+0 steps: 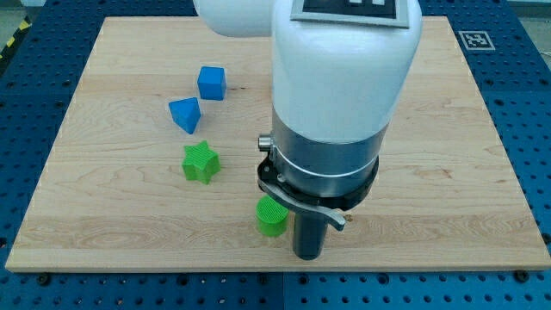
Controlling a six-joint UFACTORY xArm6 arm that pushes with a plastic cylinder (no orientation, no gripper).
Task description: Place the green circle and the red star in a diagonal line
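1. My tip [308, 257], the lower end of a dark rod, rests on the wooden bench [448, 129] near the view's bottom edge, a little right of centre. It is a plain rod with nothing to open or close, and it grips nothing.
2. The green circle [272, 217], a short upright cylinder, stands just beside the rod on the view's left, slightly above my tip. Only a thin strip of wood appears between them, and whether the rod's side touches the block cannot be told from this angle.
3. The arm's bulky white body [344, 69] rises over the rod and fills the view's upper middle, hiding the bench behind it. A dark collar and a metal clamp [303, 200] ring the arm just above the rod, with the clamp's edge hanging over the green circle's right side.
4. A green star [201, 163] lies up and to the view's left of the green circle, well apart from my tip.
5. Further toward the view's top left sit two blue blocks close together but not touching: a wedge-like one [185, 114], its shape hard to make out, and a blue cube [212, 83] just above and right of it.
6. The bench lies on a blue perforated surface [26, 129], which carries a black-and-white marker [473, 39] at the view's top right.
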